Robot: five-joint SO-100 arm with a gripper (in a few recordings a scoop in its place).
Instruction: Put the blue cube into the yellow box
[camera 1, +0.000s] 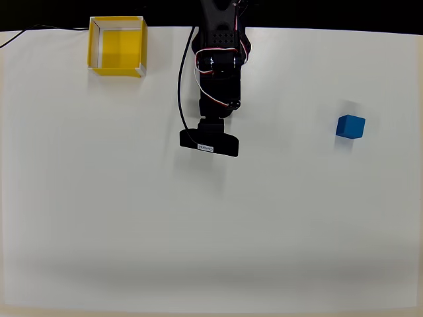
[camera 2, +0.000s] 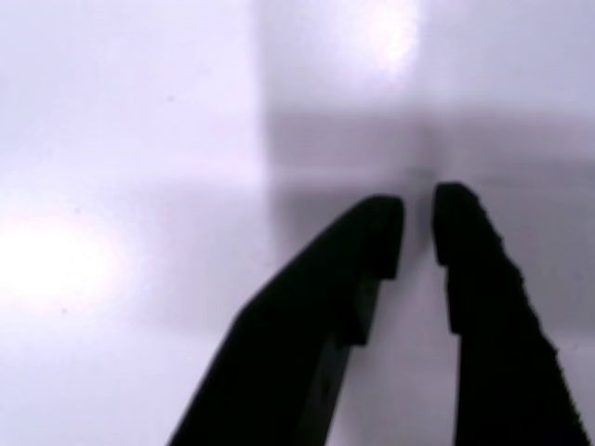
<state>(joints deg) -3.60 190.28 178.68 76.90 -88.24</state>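
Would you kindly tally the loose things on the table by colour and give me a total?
Blue: 1, the blue cube, at the right in the overhead view.
Yellow: 1, the yellow box, at the upper left, holding nothing.
Total: 2
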